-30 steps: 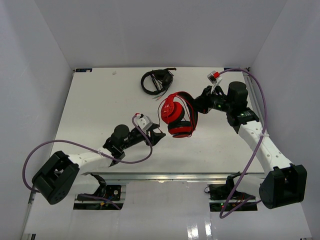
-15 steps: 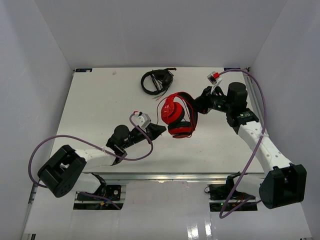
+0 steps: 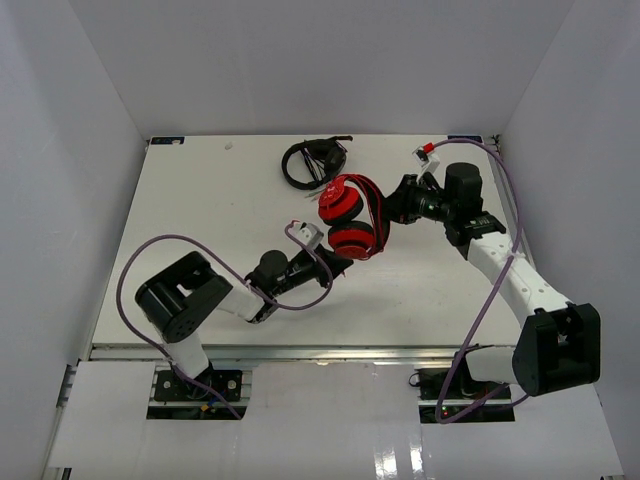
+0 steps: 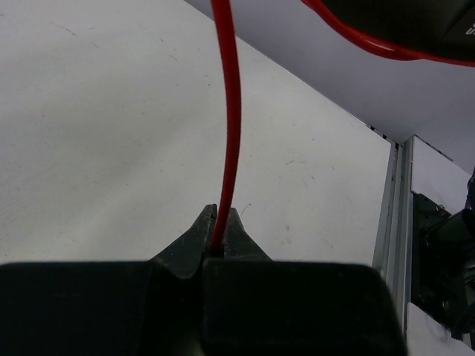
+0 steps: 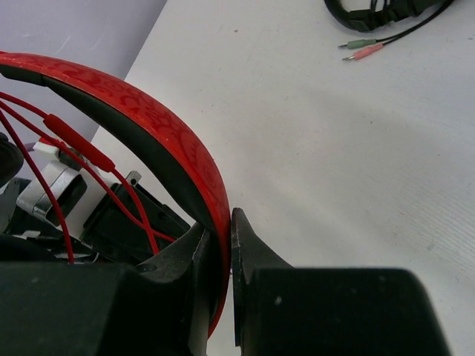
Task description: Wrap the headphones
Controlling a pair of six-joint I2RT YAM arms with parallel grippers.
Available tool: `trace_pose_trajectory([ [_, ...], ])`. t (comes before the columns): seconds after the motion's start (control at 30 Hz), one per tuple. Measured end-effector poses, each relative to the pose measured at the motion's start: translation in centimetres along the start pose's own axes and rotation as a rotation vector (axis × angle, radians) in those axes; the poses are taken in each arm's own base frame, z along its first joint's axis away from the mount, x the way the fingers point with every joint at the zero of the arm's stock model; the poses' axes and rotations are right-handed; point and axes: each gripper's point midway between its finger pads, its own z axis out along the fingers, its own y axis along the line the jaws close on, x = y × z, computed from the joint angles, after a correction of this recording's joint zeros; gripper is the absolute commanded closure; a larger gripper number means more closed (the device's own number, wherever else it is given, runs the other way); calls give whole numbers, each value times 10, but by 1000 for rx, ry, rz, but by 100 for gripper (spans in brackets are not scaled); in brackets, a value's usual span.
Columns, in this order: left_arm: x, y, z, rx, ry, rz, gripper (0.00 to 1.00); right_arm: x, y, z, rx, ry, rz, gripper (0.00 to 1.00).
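Observation:
The red headphones [image 3: 350, 215] hang above the middle of the table, earcups toward the left. My right gripper [image 3: 392, 203] is shut on their headband [image 5: 174, 144], with turns of thin red cable [image 5: 70, 144] crossing under the band. My left gripper [image 3: 340, 264] sits low just below the earcups and is shut on the red cable [image 4: 228, 126], which runs straight up from between its fingertips toward the headphones.
A black headset [image 3: 312, 160] with a bundled cable lies at the back of the table; its green and pink plugs [image 5: 364, 48] show in the right wrist view. The table's near edge rail [image 4: 397, 200] runs well in front of the left gripper.
My left gripper has moved right toward the headphones and shut on the red cable. The right gripper has shifted the headphones slightly left and back, turning the earcups.

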Motion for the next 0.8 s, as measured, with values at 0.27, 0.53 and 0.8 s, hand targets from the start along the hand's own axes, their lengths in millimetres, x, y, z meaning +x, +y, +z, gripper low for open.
trace_pose_trajectory([
  [0.27, 26, 13, 12, -53, 38, -132, 98, 6, -67, 20, 288, -37, 67, 92],
  [0.53, 55, 30, 12, -140, 57, -275, 95, 42, -155, 29, 615, 1, 103, 92],
  [0.8, 76, 44, 20, -196, 82, -362, 84, 60, -184, 34, 755, 22, 58, 92],
])
